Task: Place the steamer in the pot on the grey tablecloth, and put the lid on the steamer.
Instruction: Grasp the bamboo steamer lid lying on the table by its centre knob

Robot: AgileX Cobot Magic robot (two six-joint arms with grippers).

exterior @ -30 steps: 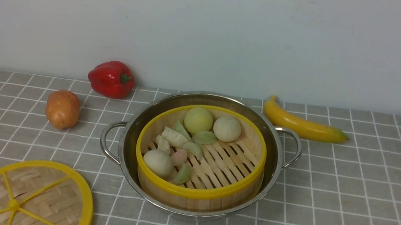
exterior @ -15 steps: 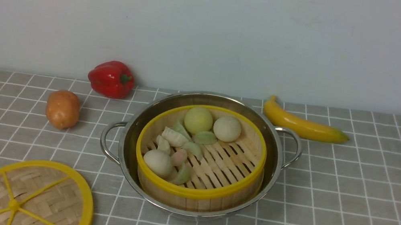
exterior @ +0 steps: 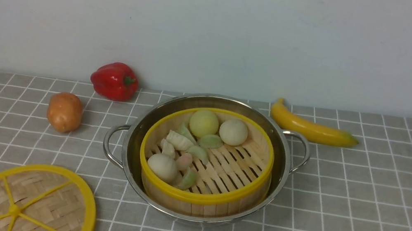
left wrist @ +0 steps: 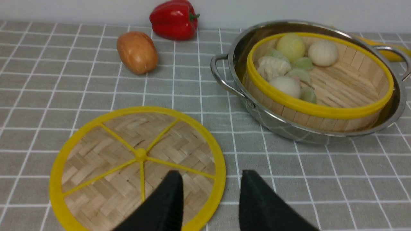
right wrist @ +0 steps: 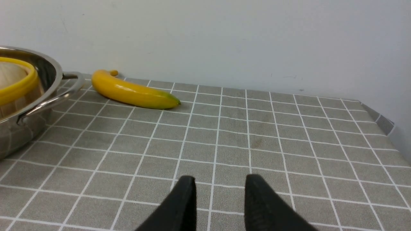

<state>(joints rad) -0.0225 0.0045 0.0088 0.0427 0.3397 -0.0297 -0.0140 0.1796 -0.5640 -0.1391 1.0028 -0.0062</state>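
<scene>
The steamer (exterior: pixel 198 198), holding toy buns and dumplings, sits inside the shiny pot (exterior: pixel 282 166) in the middle of the grey tablecloth (exterior: pixel 341 205). The lid (exterior: pixel 28 203) lies flat on the cloth at the front left, apart from the pot. Neither gripper shows in the front view. In the left wrist view my left gripper (left wrist: pixel 212 175) is open and empty, one finger over the lid's (left wrist: pixel 138 166) near rim, with the pot (left wrist: pixel 289 128) and steamer (left wrist: pixel 321 110) beyond. My right gripper (right wrist: pixel 220 179) is open and empty over bare cloth, right of the pot (right wrist: pixel 19 128).
A red pepper (exterior: pixel 114 80) and a potato (exterior: pixel 64 112) lie back left of the pot. A banana (exterior: pixel 312 129) lies back right, near the wall. The cloth's right edge (right wrist: pixel 382 122) shows in the right wrist view.
</scene>
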